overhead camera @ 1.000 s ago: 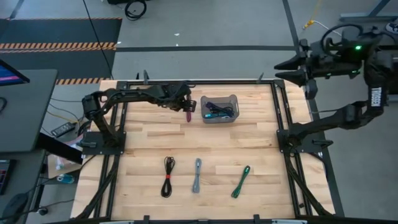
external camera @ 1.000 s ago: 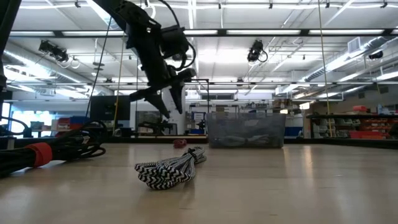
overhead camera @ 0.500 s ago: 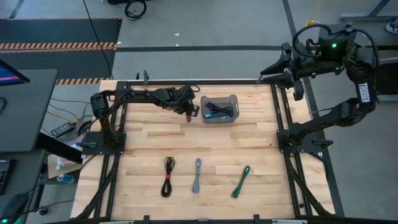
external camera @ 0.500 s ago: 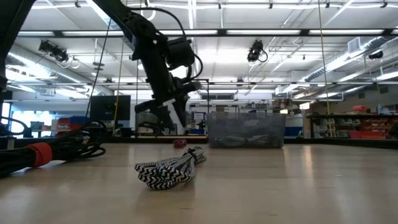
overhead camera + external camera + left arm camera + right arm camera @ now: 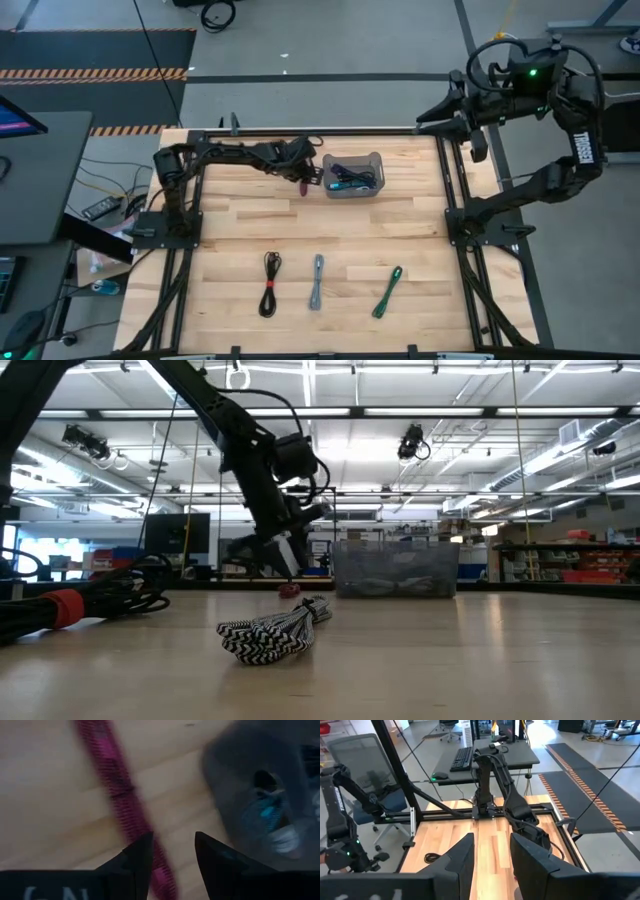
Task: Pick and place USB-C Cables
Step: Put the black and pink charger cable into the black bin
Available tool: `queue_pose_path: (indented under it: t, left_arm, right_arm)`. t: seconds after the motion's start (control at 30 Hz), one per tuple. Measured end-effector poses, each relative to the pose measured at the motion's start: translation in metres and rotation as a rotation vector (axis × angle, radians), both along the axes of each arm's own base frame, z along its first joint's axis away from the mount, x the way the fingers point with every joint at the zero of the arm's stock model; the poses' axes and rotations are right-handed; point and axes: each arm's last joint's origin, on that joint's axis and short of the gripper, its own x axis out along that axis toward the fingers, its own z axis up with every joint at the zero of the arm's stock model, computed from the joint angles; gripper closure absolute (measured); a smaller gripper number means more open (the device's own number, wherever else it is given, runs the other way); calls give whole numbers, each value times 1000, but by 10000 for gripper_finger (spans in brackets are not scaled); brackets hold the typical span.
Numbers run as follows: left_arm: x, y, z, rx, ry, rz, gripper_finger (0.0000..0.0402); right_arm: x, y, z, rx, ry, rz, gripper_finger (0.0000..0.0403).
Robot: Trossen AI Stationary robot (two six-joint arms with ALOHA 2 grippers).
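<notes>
Wood-plank desk [image 5: 330, 230] in a black frame, grey floor around it; a workshop hall with ceiling lights fills the low view.

Left arm reaches from the desk's left edge along the far side. Left claw [image 5: 303, 180] is down at the desk, just left of the bin [image 5: 351, 191]. Its fingers [image 5: 142, 855] stand partly spread. A maroon cable [image 5: 120, 795] lies stretched on the wood and runs into the gap between them; whether the fingers touch it I cannot tell. In the low view the claw [image 5: 283, 565] is tipped down over a small reddish lump [image 5: 289, 589] on the desk.

Bin: small, translucent grey, far centre of the desk. Cables [image 5: 352, 179] inside, teal and dark ones visible; the left wrist view shows a teal cable [image 5: 266, 811] through the wall.

Near edge, left to right: black cable with red tie [image 5: 270, 283], grey cable [image 5: 317, 281], green cable [image 5: 387, 291], each well apart from the next. In the low view the grey braided one [image 5: 272, 630] is nearest, the black one [image 5: 70, 605] at far left.

Right arm waits raised past the desk's far right corner; right claw [image 5: 440, 115] partly spread, holding nothing.
</notes>
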Motion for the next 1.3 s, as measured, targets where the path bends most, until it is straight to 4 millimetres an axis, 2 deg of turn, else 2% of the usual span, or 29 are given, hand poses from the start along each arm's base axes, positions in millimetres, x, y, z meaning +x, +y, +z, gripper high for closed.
queue_pose_path:
  t: [0.17,0.3,0.4,0.5,0.57,0.67,0.77,0.9,1.13,1.3]
  left_arm:
    - [8,-3,-17,-32,11,-17,251]
    - [8,-4,-20,-43,42,-36,251]
    - [13,-6,-12,-36,36,-50,251]
    - [24,-4,14,7,25,-91,254]
    - [26,-2,29,55,93,-109,262]
    - [25,3,41,126,197,-136,280]
    - [25,9,50,138,197,-128,296]
    - [27,11,55,143,179,-159,303]
    - [14,7,46,69,302,-184,295]
    - [15,11,47,47,265,-101,282]
  right_arm:
    - [0,1,0,15,-3,16,271]
    - [0,1,0,21,-5,32,271]
    - [0,1,0,21,-3,32,271]
    - [0,1,0,21,-3,33,271]
    - [0,1,0,21,-3,33,271]
    - [-1,1,0,20,-4,32,271]
    - [-4,3,1,17,-10,33,271]
    - [-6,4,2,14,-16,34,271]
    - [-14,7,3,15,-32,53,271]
    - [-15,7,4,6,-36,56,271]
